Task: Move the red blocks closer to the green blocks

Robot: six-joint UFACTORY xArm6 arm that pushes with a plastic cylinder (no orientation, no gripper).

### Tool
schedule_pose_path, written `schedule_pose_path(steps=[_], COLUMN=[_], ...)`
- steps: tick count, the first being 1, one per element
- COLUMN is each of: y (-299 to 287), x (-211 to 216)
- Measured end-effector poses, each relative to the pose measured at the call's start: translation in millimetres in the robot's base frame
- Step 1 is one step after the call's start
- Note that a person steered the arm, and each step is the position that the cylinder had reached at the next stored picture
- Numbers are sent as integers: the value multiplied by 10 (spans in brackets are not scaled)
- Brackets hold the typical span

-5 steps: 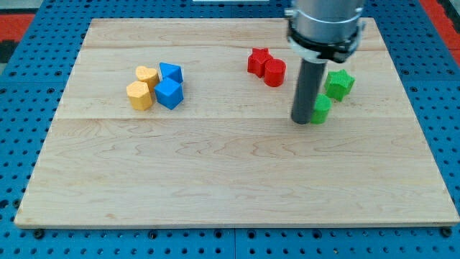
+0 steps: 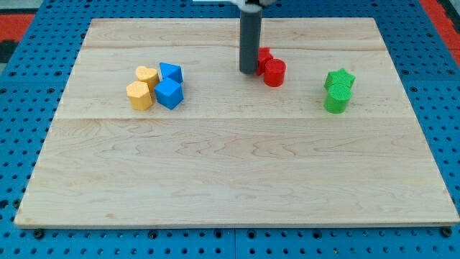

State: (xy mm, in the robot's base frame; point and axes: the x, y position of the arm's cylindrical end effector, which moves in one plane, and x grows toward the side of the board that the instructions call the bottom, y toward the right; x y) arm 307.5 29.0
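My tip (image 2: 249, 71) moved left, touching red blocks (image 2: 271, 69)

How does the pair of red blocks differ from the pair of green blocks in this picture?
The red blocks lie nearer the view's top and centre; the green blocks lie nearer the view's right edge. My tip stands right at the red pair's left side, partly hiding one red block; the green pair is fully visible, with nothing near it. Both pairs sit close together on the wooden board.

Left cluster: we see two yellow blocks (image 2: 143, 86) touching two blue blocks (image 2: 169, 85).
Base: wooden board (image 2: 230, 180), blue pegboard (image 2: 21, 129).
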Motion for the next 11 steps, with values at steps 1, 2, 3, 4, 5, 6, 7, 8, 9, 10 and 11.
schedule_pose_path(steps=[1, 2, 3, 4, 5, 6, 7, 8, 9, 10, 11], y=[144, 77, 148, 867, 1049, 979, 439, 384, 298, 152, -17], x=[-301, -289, -475, -266, 207, -23, -39, -12, 117, 297, 479])
